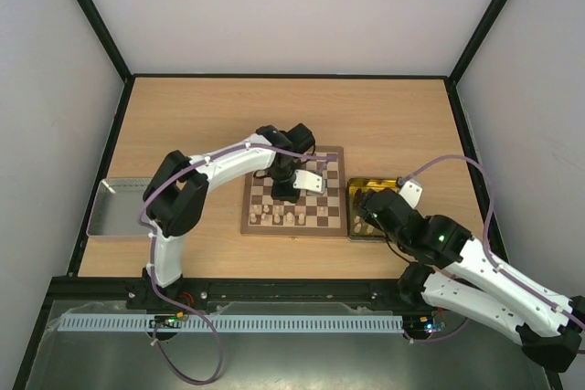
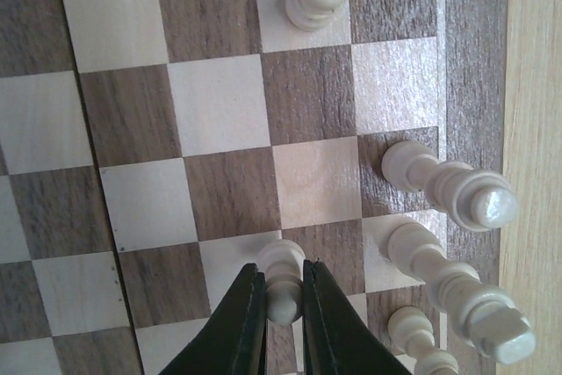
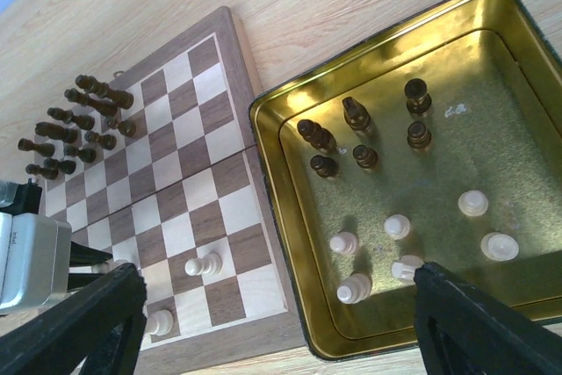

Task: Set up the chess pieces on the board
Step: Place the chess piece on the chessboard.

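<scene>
The top camera looked down from above and behind both arm bases, taking in the whole counter (image 1: 210,116). The left wrist camera sat very close over the board (image 2: 219,103), facing straight down past its own pincer (image 2: 282,271). The right wrist camera hung higher, over the gold tray (image 3: 492,111) and the board's near side. All 3 views shared the board.

Board (image 2: 219,103) centre open, cream pieces (image 2: 448,186) crowding beside left claw (image 2: 283,274)
</scene>
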Robot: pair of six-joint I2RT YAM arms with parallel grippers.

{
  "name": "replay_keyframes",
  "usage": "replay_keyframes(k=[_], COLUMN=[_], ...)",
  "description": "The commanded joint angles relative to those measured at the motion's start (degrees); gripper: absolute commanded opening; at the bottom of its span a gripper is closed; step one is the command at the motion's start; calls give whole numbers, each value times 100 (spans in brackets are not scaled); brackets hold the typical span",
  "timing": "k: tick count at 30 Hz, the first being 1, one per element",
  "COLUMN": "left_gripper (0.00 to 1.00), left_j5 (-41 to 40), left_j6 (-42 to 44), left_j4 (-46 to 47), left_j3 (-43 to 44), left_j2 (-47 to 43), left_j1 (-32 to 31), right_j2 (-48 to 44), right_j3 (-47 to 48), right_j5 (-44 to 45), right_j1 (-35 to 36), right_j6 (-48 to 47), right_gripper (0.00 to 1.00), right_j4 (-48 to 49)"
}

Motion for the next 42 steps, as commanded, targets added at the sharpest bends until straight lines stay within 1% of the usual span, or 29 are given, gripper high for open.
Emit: replay_keyframes(k=[1, 3, 5, 8, 11, 14, 17, 22, 24, 32, 39, 42], left_gripper=[11, 11, 11, 11, 11, 11, 11, 11, 11, 10, 10, 10], left_j5=[78, 68, 57, 57, 58, 70, 74, 103, 105, 119, 127, 125], left_j6=[45, 54, 55, 52, 50, 34, 32, 21, 14, 8, -18, -21], left_j4=[-146, -145, -142, -128, -111, -68, -51, -25, -13, -22, 43, 74], left_j3=[-118, -127, -147, -177, -210, -252, -275, -309, -312, -314, -413, -441], left_j2=[-229, -212, -211, -235, -235, -253, -251, -247, -241, -194, -205, -194], left_j1=[55, 70, 87, 98, 108, 122, 131, 138, 141, 133, 134, 137], right_j2=[152, 223, 383, 708, 1056, 1395, 1703, 2178, 2327, 2762, 3111, 3272], right_j3=[-26, -43, -73, -55, 36, 174, 302, 457, 494, 623, 656, 674], right_j5=[-66, -164, -349, -642, -842, -950, -1027, -1290, -1383, -1467, -1603, -1603], right_j1=[-22, -20, -22, -23, -20, -16, -21, -24, -20, -22, -24, -21], right_j6=[-177, -245, -391, -587, -773, -941, -1080, -1267, -1312, -1446, -1578, -1618], right_gripper=[78, 73, 66, 50, 41, 40, 42, 51, 52, 51, 46, 42], right_j4=[163, 270, 435, 661, 917, 1093, 1240, 1501, 1595, 1835, 2030, 2055])
